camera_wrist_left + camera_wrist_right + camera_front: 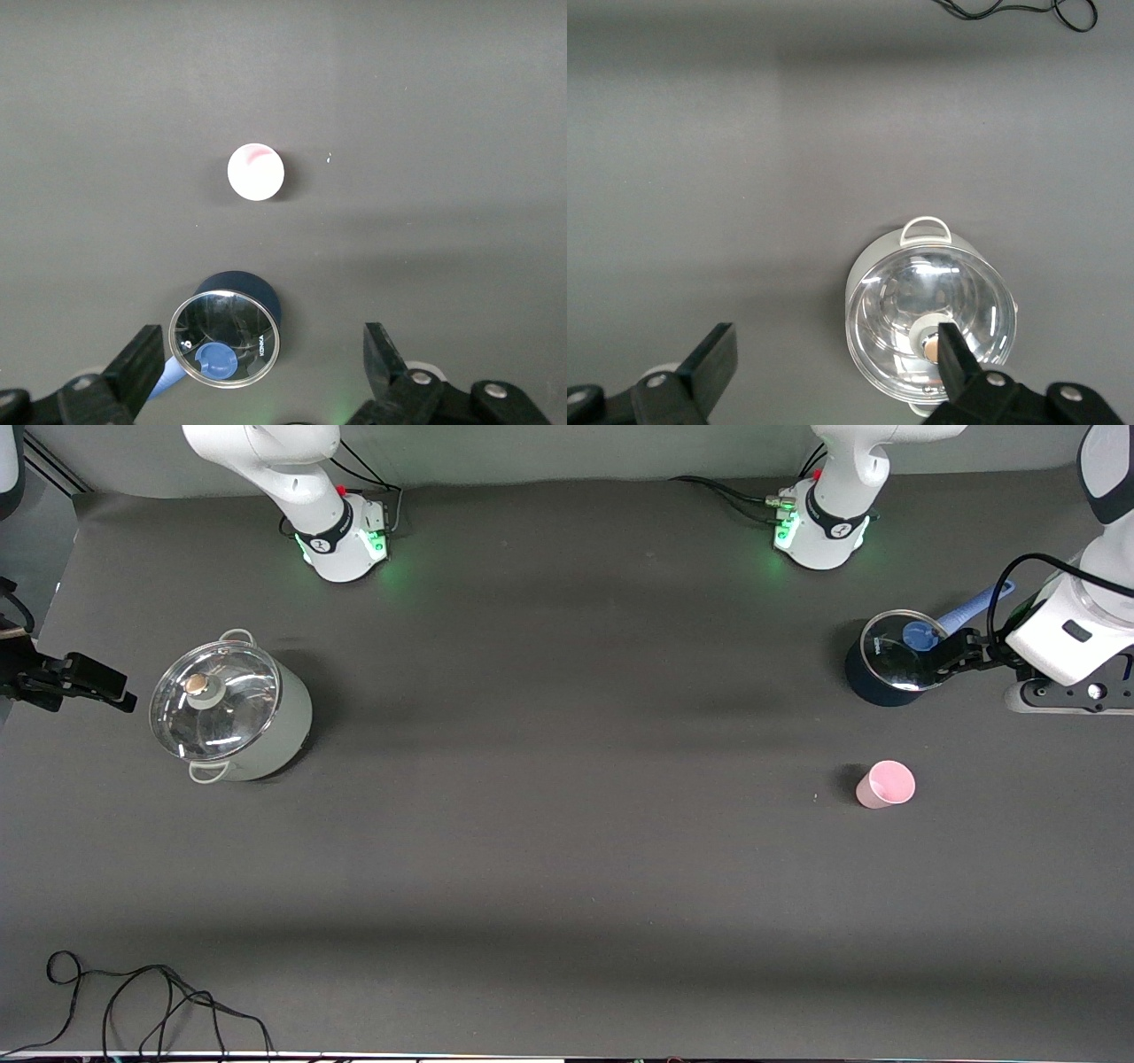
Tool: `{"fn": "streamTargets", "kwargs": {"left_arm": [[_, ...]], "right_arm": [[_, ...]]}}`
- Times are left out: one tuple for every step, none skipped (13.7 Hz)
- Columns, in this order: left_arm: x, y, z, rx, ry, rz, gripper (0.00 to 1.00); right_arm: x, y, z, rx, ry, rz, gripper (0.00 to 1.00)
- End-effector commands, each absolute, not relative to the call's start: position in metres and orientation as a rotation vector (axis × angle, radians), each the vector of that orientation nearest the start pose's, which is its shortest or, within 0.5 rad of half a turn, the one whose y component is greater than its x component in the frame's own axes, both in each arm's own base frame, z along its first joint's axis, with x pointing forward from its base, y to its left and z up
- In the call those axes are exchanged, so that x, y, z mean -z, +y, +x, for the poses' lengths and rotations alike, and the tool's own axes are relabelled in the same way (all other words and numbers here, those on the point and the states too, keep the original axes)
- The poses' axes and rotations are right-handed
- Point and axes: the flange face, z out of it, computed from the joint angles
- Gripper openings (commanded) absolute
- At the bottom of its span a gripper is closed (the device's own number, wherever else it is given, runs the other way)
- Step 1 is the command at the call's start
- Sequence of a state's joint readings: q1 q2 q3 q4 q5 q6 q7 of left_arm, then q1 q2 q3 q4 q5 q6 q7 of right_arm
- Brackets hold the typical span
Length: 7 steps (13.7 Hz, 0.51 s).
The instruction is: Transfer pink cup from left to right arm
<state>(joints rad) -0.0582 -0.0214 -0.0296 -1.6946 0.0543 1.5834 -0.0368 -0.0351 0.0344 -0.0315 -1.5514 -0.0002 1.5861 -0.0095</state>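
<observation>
Pincer status first: both of mine stand wide open with nothing in them. Left pincer (257,372) hangs up in the air at the left arm's end of the table, over the small dark blue pot; the wrist view shows its two black fingers (137,367) spread well apart with only table and pot between them. Right pincer (833,367) hangs at the right arm's end, up in the air over the table near its edge, beside the big pot, fingers (713,359) equally spread and bare.

Nearest the front camera I note a loose black cable (142,1001) curled on the dark grey table (549,850) toward the right arm's end.

Next out, the pink cup (885,784) stands upright on the table toward the left arm's end, mouth up, alone, touching nothing. It sits nearer the front camera than the blue pot and well apart from it. I see it in the left wrist view as a pale disc (255,172).

Farther out, the grey-green pot (232,716) with two loop handles and a glass lid sits toward the right arm's end. The dark blue pot (873,677) carries a glass lid (902,651) with a blue knob; a blue handle sticks out from it.

Farthest, the two arm bases stand along the table edge, green lights on.
</observation>
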Motion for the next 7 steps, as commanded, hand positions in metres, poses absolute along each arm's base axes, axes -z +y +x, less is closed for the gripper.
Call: {"fn": "streamTargets", "kwargs": {"left_arm": [[-0.585, -0.042, 0.543, -0.135, 0.147, -3.085, 1.00], [-0.584, -0.040, 0.546, -0.140, 0.246, -3.082, 1.00], [-0.586, -0.040, 0.547, -0.138, 0.373, -3.075, 1.00], [-0.592, -0.038, 0.547, -0.122, 0.494, -3.061, 1.00], [-0.597, -0.036, 0.548, -0.108, 0.615, -3.042, 1.00], [-0.601, -0.033, 0.549, -0.097, 0.735, -3.024, 1.00], [-0.602, -0.029, 0.550, -0.084, 0.872, -3.018, 1.00]], "right_arm": [[-0.618, -0.038, 0.563, -0.014, 0.072, -3.135, 1.00], [-0.618, -0.038, 0.564, -0.019, 0.072, -3.135, 1.00], [-0.618, -0.038, 0.565, -0.017, 0.070, -3.137, 1.00], [-0.617, -0.038, 0.564, -0.024, 0.070, -3.137, 1.00], [-0.616, -0.038, 0.564, -0.026, 0.070, -3.135, 1.00], [-0.617, -0.038, 0.565, -0.021, 0.070, -3.137, 1.00], [-0.617, -0.038, 0.565, -0.024, 0.070, -3.137, 1.00]]}}
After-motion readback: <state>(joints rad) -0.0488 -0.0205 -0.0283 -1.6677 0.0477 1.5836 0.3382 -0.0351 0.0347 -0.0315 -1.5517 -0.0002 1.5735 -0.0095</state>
